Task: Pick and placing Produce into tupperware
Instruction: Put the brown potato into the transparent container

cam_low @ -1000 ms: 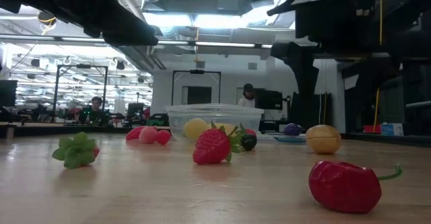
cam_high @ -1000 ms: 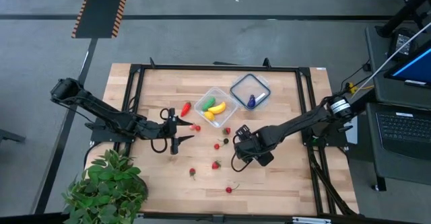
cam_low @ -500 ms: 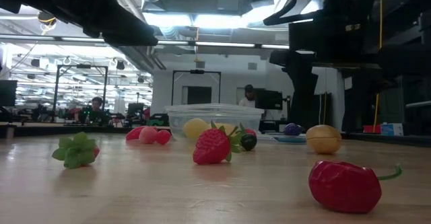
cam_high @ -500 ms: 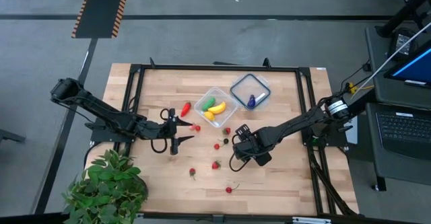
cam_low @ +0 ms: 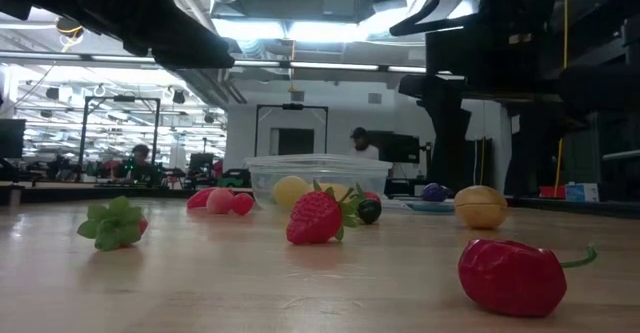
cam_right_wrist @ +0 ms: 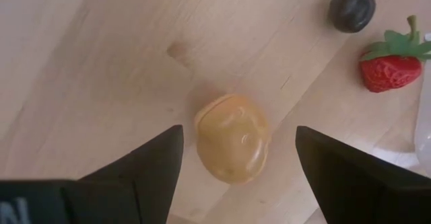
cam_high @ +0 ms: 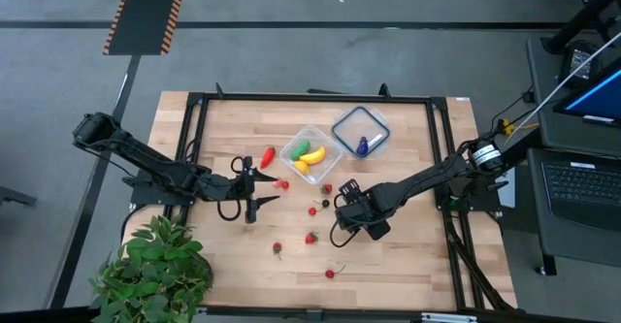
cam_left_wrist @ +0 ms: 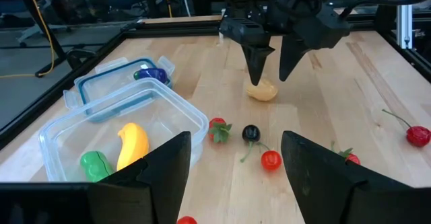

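A tan, rounded toy potato [cam_right_wrist: 233, 138] lies on the pale wooden table [cam_high: 408, 255], directly beneath the right gripper [cam_left_wrist: 269, 74], whose two dark fingers [cam_right_wrist: 141, 173] stand spread apart on either side of it and above it without touching. Just beyond this gripper lie a small dark round toy fruit [cam_right_wrist: 351, 9] and a red toy strawberry with green leaves [cam_right_wrist: 393, 65], and farther on sits the clear square plastic tupperware [cam_high: 310, 154], holding a yellow toy banana [cam_left_wrist: 132, 143] and a green toy vegetable [cam_left_wrist: 95, 165]. Beside the tub rests a flat clear lid with a greyish-blue rim [cam_high: 360, 131], a blue-purple toy fruit [cam_left_wrist: 150, 75] on it. The left gripper [cam_high: 254, 186] hangs well apart from the right one, across the scattered produce, its fingers parted and holding nothing, with a red toy pepper [cam_high: 268, 156] near it.
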